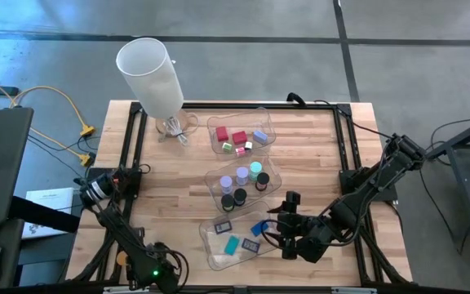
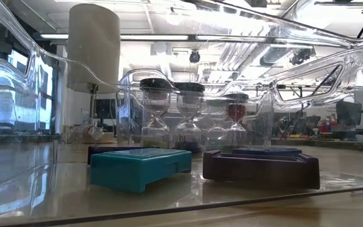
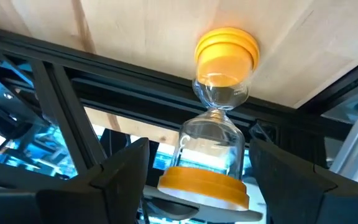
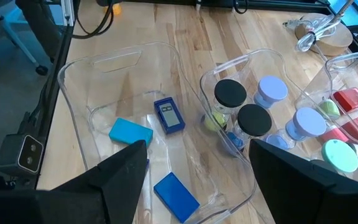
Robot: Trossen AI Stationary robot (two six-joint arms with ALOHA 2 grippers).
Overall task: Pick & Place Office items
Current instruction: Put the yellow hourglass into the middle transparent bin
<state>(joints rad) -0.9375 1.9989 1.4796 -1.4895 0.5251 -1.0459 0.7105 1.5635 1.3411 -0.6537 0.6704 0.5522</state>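
The left gripper [image 3: 197, 186] sits at the near left corner of the surface [image 1: 170, 188], its fingers [image 3: 120, 171] spread wide. Between them stands an orange-capped hourglass [image 3: 219, 118]: its lower cap lies level with the fingertips, and clear gaps show on both sides, so neither finger touches it. Beyond the far cap lies bare wooden surface; its edge and dark frame run behind the hourglass's middle.

The right gripper [image 4: 197, 186] hovers just past the right rim of the near tray [image 1: 219, 255], fingers [image 4: 114, 180] well apart and holding nothing. A blue flat piece [image 4: 176, 196] lies between the two fingertips, lower down, on the tray floor. Ahead of the fingers lies a dark blue rectangle with a small window [image 4: 169, 115], and off the left finger's tip a teal rectangle [image 4: 130, 132]. From overhead a fourth, dark rectangle [image 1: 223, 227] shows at the tray's near side.

Ahead of the right finger stands the middle tray [image 4: 241, 68], holding upright hourglasses: three black-capped [image 4: 230, 93], two lilac [image 4: 271, 90] and one teal [image 4: 339, 154]. Farther still, the third tray [image 1: 219, 143] holds red blocks [image 1: 239, 137], a blue block [image 1: 259, 135] and smaller pink and green pieces.

From surface level, through the near tray's clear wall, the teal rectangle [image 2: 140, 165] and a dark rectangle [image 2: 260, 169] lie flat side by side, with the hourglasses in a row behind them. A white cylinder [image 1: 151, 73] stands at the far left corner.
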